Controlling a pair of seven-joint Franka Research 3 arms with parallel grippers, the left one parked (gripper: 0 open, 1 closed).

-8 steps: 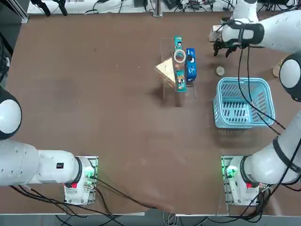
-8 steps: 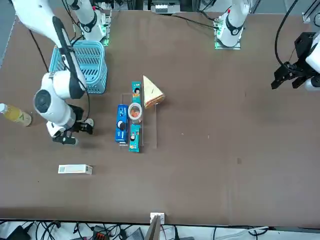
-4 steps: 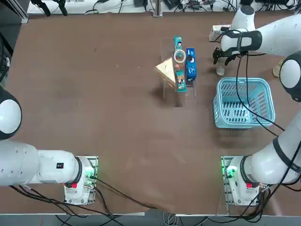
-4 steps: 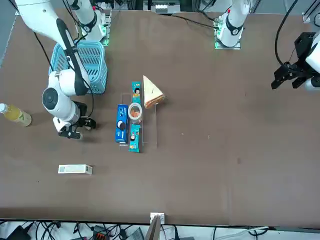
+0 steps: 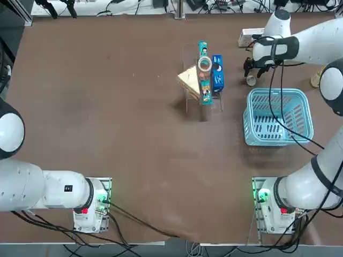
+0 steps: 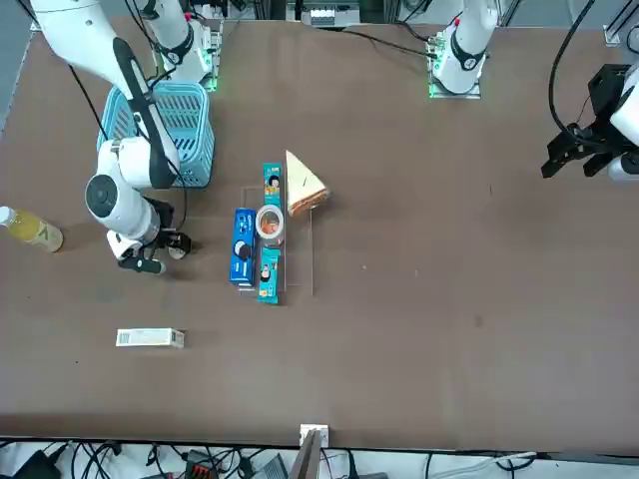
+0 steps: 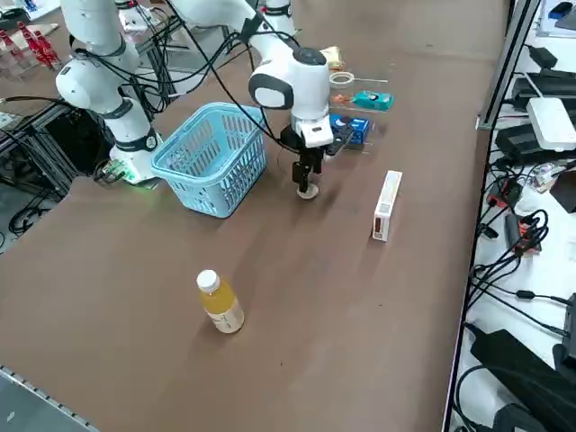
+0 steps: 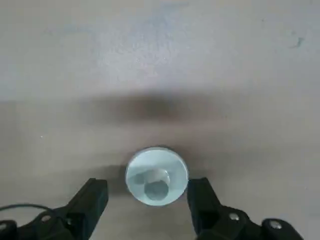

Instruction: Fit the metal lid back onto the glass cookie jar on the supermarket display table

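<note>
Right tool (image 8: 150,200) hangs released, fingers (image 8: 92,200) straddling the small round silvery-grey metal lid (image 8: 156,176) lying flat on the dark-brown worktop (image 5: 107,107) beside the blue basket (image 5: 278,115); lower squarely, close evenly across the rim.

lid: small round silvery-grey metal lid (image 8: 156,176), lying flat on the bare brown worktop (image 5: 107,107), a small raised knob at its centre
lid place: far right part of the worktop in the top view, just beyond the basket's far edge, well apart from the jar
jar: small clear glass cookie jar (image 5: 204,64) with round whitish rim, upright and uncovered, orange contents showing inside
jar place: mid-worktop, between the snack packs
</note>
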